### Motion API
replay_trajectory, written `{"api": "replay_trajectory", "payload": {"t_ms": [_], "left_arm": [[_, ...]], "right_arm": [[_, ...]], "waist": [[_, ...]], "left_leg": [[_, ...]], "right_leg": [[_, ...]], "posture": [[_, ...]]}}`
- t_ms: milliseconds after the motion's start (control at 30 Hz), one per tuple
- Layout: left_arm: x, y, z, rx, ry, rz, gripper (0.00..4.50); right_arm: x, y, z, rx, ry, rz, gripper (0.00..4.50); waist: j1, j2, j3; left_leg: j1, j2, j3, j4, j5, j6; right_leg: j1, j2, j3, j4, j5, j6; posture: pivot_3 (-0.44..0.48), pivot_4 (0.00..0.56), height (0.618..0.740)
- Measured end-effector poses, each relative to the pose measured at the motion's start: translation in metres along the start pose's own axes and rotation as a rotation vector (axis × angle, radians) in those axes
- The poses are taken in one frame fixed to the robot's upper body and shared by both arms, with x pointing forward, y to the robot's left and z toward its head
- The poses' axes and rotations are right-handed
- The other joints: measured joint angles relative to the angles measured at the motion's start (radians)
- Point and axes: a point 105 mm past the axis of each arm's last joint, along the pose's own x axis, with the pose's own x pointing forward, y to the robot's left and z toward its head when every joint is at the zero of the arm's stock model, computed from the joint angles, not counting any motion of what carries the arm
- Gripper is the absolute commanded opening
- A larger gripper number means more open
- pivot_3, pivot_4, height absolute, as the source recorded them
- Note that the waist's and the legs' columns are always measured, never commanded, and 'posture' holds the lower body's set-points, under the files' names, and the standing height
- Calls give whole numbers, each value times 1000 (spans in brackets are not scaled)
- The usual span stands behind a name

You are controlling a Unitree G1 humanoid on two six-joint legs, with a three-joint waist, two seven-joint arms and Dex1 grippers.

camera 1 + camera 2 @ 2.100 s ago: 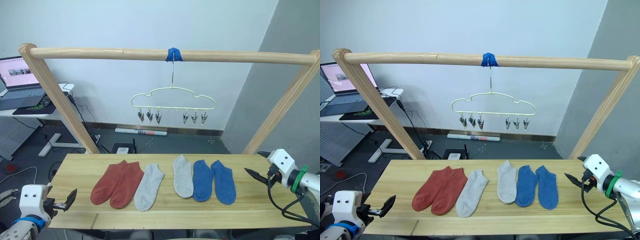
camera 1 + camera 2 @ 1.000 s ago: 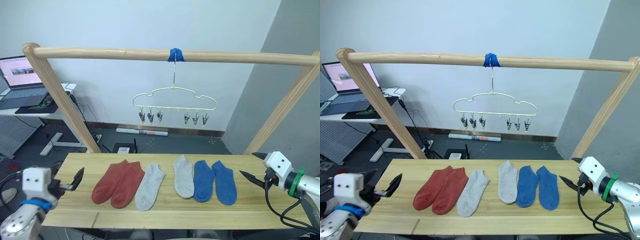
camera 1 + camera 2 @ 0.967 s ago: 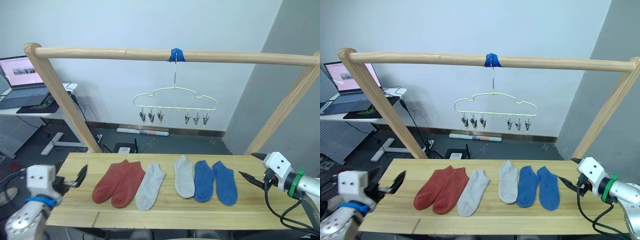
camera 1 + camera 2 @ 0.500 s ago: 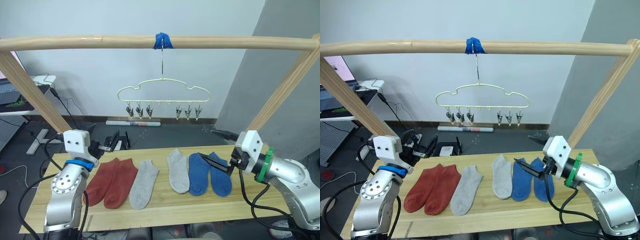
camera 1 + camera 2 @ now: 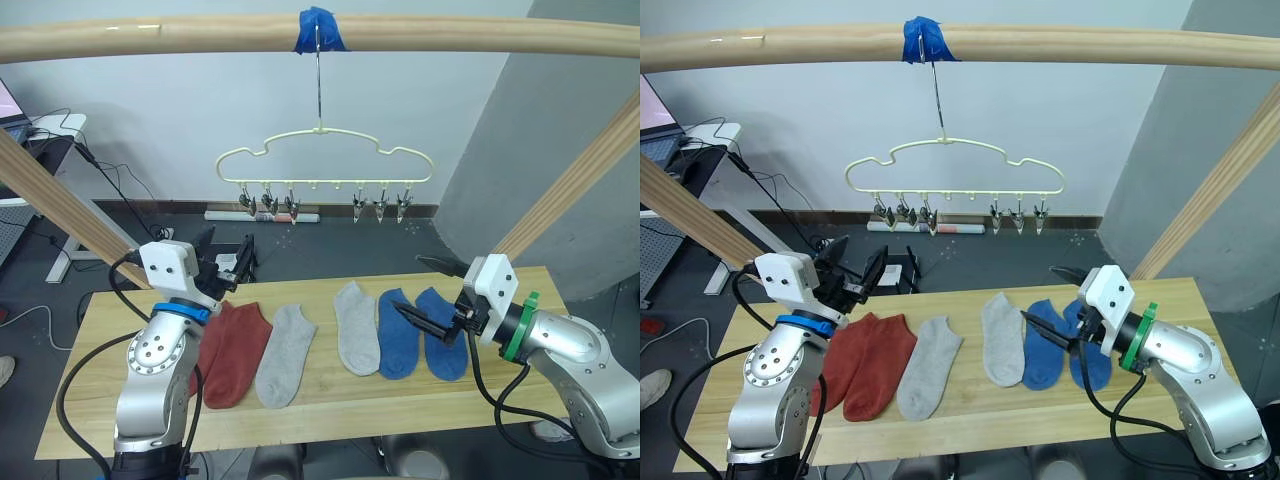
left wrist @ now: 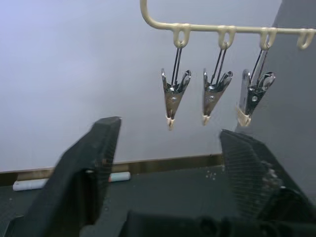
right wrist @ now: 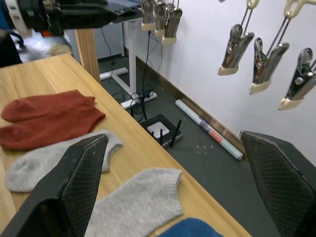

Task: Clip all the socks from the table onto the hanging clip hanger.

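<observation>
Pale wooden desk (image 5: 90, 400) carries all six socks in a row, none clipped yet. From the head cam: two rust-red socks (image 5: 232, 350) at abt 9 o'clock of the row's middle, partly behind the left arm; a grey sock (image 5: 284, 355) just beside them; a second grey sock (image 5: 355, 328) near centre; two blue socks (image 5: 420, 332) toward 3 o'clock, lying side by side.

Clip hanger (image 5: 325, 160), pale yellow w/ a thin metal hook, hangs at 12 o'clock from the blue-taped wooden rail (image 5: 450, 35), well above the desk. Its metal clips (image 5: 268, 203) sit in two groups of three, and every one hangs empty.

Left claw (image 5: 222, 262) is raised off the desk, spread wide and holding nothing; its wrist cam looks up at three bare clips (image 6: 213, 94) against the wall. Right claw (image 5: 432, 297) hovers above the blue socks, also wide apart and empty; it isn't touching the fabric.

Progress, judged from this: nil of six done. Both arms look set to start, the right one nearest a first pick among the blue pair. Left to do: lift each sock, carry it up, pinch a clip open, seat the cuff, x6.
</observation>
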Motion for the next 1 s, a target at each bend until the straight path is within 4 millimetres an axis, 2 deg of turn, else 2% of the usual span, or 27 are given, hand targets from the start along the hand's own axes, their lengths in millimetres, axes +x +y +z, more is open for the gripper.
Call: {"api": "replay_trajectory", "payload": {"t_ms": [267,600,867,1000], "left_arm": [[9,-2,6,-79,-19,3,2730],[25,3,5,-91,-28,10,2730],[35,4,17,-92,-74,7,2730],[37,8,23,-88,-98,24,2730]], "right_arm": [[9,5,30,-14,-75,2,4500],[7,8,33,4,-54,5,4500],[9,8,42,-3,-70,10,4500],[11,7,46,-6,-81,14,4500]], "waist": [[-7,-4,23],[-21,-6,41],[-26,-6,50],[-27,-7,51]], "left_leg": [[-1,0,0,0,0,0],[-5,0,-1,0,0,0],[-7,0,-2,0,0,0],[-13,0,-2,1,0,0]], "right_leg": [[0,0,0,-1,0,1],[-2,-1,-1,-2,0,1],[-4,-1,-2,-2,0,1],[-11,-1,-2,-1,1,1]], "posture": [[-269,310,740],[-291,322,740],[-286,323,740],[-287,323,740]]}}
